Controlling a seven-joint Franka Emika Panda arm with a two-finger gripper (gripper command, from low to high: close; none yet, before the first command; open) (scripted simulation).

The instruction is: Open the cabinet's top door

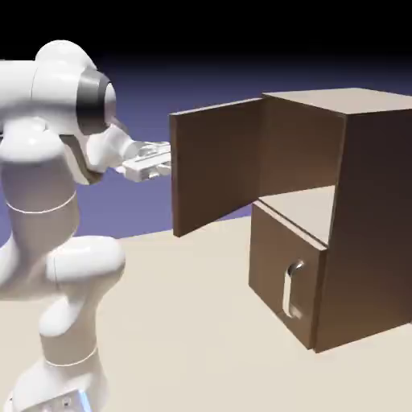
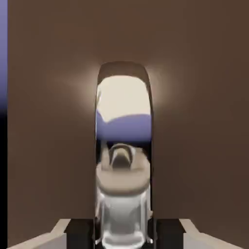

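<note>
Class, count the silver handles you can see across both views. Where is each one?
2. One on the lower panel, its handle upright in the exterior view. The other, the top door's handle, fills the hand view between the gripper fingertips; in the exterior view the door hides it.

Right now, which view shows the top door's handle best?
The hand view: the curved silver handle fills its middle, upright between the gripper fingertips. In the exterior view the top door stands swung open with its handle side turned away, so the handle is hidden.

You've got one plain beige bench [image 1: 185,322] — the dark-brown cabinet [image 1: 370,233] stands on it toward its right side, the robot's white base [image 1: 60,386] at lower left.
</note>
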